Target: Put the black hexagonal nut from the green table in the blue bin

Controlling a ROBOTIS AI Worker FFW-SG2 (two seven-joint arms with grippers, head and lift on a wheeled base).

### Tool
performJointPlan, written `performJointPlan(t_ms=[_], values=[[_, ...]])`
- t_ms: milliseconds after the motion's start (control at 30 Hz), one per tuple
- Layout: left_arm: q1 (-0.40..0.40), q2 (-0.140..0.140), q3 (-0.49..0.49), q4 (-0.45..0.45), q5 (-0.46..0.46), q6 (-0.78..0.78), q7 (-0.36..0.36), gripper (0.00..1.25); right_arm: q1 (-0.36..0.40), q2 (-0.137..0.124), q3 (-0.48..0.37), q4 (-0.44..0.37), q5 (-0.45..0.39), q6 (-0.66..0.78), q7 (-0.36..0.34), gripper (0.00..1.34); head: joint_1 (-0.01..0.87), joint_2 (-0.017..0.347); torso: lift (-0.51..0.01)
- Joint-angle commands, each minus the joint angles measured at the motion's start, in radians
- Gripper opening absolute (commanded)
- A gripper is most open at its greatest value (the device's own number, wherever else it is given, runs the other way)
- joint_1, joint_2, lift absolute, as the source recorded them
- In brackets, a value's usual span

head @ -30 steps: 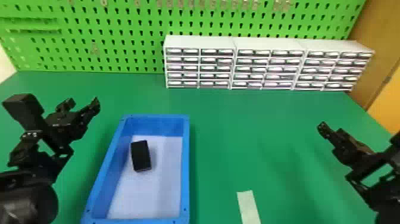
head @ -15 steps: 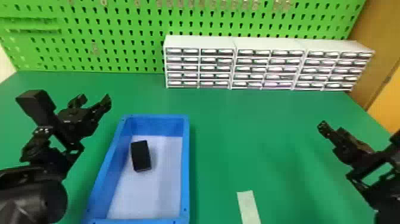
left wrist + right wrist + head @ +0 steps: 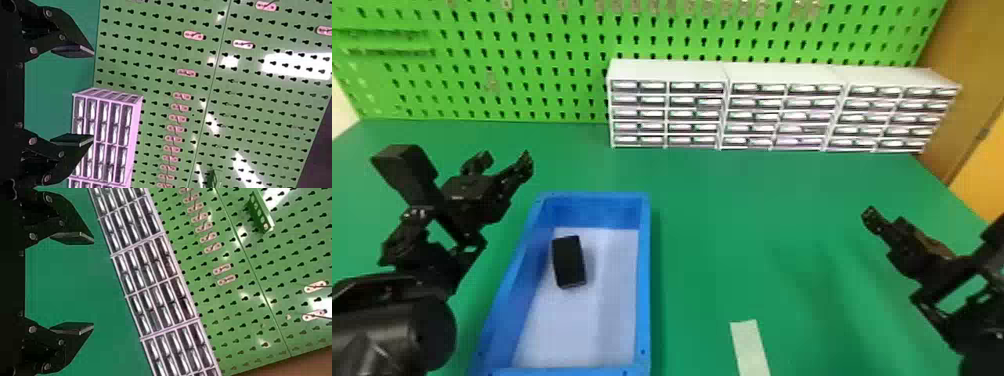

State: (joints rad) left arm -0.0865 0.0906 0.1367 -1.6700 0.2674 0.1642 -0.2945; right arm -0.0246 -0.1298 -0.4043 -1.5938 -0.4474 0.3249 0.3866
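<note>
Nut (image 3: 569, 261), as I judge black block to be, lies on floor of bin (image 3: 643, 280), far left part. Left gripper (image 3: 504, 161) hangs left of bin, fingers spread, nothing between. Right gripper (image 3: 93, 282) sits idle above table (image 3: 757, 210), at right, fingers parted, empty. Placing looks done to me; next, I keep left gripper clear, leave nut untouched.

the left gripper (image 3: 504, 159) has its jaws wide apart, with green surface (image 3: 49, 90) showing between them. one jaw partly covers the drawers (image 3: 134, 129). behind stands the green pegboard (image 3: 156, 58), bearing a row of hooks (image 3: 182, 96) and bright glare patches.
</note>
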Motion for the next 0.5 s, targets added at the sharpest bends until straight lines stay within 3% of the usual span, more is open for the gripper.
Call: performJointPlan(t_ms=[0,467], values=[[0.001,0.0,-0.002,-0.002,0.001,0.0,0.0,0.76,0.012,0.002,0.004,0.0,0.007,-0.001,0.0,0.85,0.691,0.009,-0.097],[0.001,0.0,-0.008,-0.002,0.004,0.0,0.0,0.76,0.011,0.012,-0.002,0.0,0.007,-0.01,0.0,0.85,0.691,0.009,-0.097]])
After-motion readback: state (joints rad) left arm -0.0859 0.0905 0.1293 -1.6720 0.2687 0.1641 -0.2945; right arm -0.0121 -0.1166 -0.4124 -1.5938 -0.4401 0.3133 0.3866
